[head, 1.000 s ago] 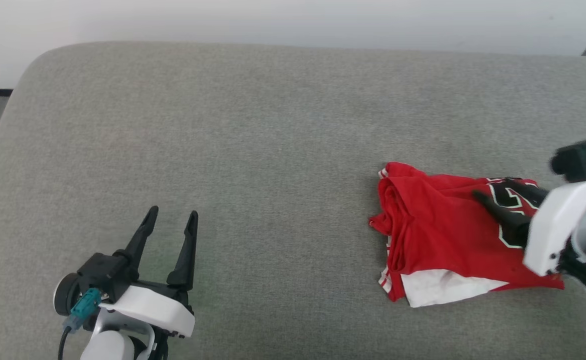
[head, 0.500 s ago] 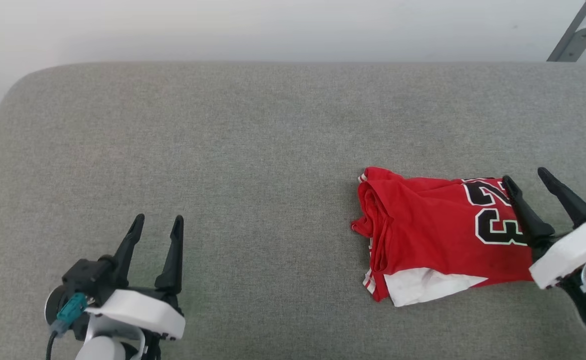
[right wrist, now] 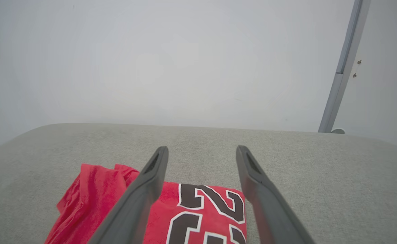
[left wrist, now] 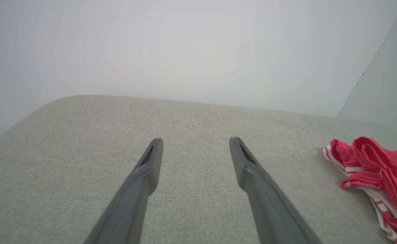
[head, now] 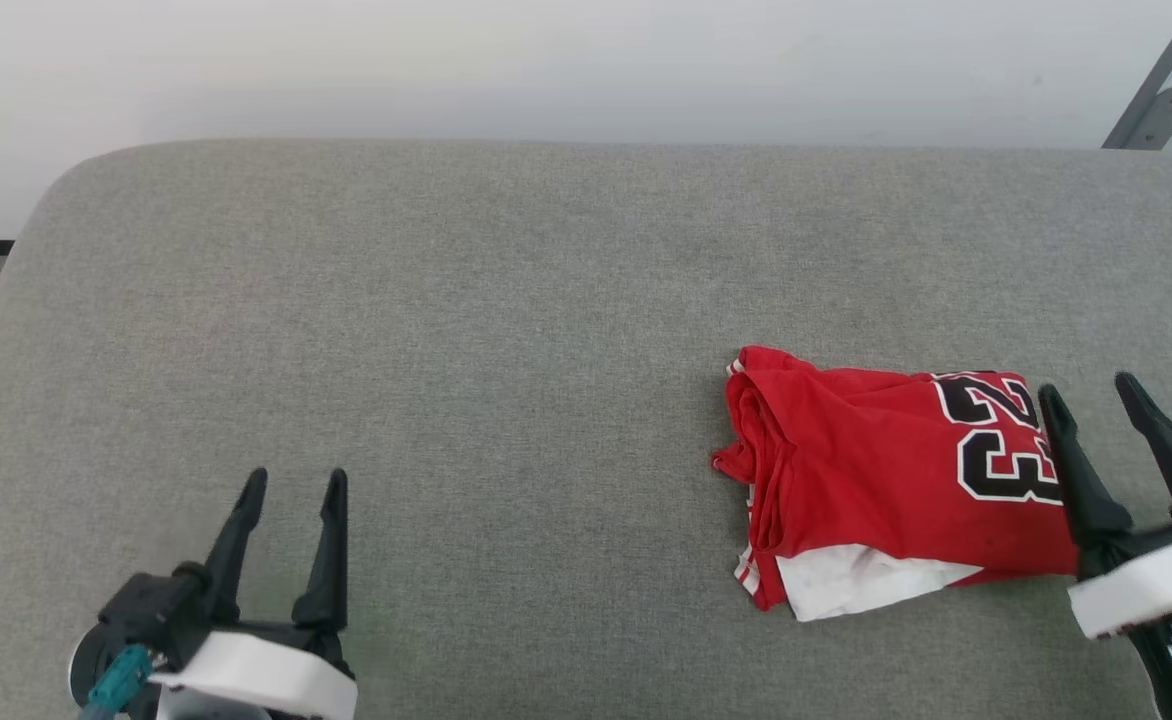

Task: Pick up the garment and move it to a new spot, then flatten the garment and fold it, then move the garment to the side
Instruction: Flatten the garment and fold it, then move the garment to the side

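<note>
Both stand open and empty: the right gripper (head: 1086, 385) just beside the folded red jersey-style shirt (head: 876, 480), which lies crosswise; the left gripper (head: 297, 472) well apart.

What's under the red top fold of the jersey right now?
The garment lies folded on the grey cushion. A white layer pokes out from under the red top fold at its near edge. Anything deeper in the folds or beneath them is covered.

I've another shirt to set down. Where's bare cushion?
Bare: the wide stretch between the left gripper and the garment, and the strip from garment to wall. Crowded: the right end, right gripper at the garment's edge.
</note>
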{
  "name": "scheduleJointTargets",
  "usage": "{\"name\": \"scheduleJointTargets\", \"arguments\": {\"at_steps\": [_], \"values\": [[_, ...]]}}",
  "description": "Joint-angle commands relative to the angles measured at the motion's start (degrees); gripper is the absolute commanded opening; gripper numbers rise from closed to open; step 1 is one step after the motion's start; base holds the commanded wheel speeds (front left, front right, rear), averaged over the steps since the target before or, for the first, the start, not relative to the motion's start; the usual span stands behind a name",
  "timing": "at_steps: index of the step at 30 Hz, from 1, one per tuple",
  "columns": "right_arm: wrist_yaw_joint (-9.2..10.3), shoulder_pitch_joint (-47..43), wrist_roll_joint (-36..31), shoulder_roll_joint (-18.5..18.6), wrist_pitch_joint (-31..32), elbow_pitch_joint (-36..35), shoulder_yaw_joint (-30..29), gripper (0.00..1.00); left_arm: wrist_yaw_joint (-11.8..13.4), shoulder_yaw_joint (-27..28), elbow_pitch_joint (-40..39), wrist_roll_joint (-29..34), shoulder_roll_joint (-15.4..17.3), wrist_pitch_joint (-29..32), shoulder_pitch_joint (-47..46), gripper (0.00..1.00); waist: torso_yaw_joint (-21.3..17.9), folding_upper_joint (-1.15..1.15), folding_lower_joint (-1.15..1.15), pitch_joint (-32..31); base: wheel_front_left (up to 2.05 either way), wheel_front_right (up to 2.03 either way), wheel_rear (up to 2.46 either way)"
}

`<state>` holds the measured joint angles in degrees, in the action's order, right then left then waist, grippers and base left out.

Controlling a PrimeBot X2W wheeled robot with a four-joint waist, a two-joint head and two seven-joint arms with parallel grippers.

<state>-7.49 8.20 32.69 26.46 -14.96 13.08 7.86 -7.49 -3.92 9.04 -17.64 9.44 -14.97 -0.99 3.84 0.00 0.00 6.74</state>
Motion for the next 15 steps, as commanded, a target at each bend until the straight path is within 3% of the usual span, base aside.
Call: {"name": "scheduleJointTargets", "arguments": {"at_steps": [1, 15], "values": [[0.00, -0.67, -0.25, -0.27, -0.24, -0.57, -0.48, 1.00, 0.03, 0.18, -0.45, 0.32, 0.01, -0.29, 0.87, 1.00, 0.07, 0.00, 0.00, -0.07, 0.00, 0.00, 0.00], [0.00, -9.10, -2.86, -1.91, -0.26, -6.78, -6.29, 1.00, 0.03, 2.18, -6.59, 2.33, -2.31, -0.29, 7.41, 1.00, 0.33, 0.00, 0.00, -0.56, 0.00, 0.00, 0.00]]}}
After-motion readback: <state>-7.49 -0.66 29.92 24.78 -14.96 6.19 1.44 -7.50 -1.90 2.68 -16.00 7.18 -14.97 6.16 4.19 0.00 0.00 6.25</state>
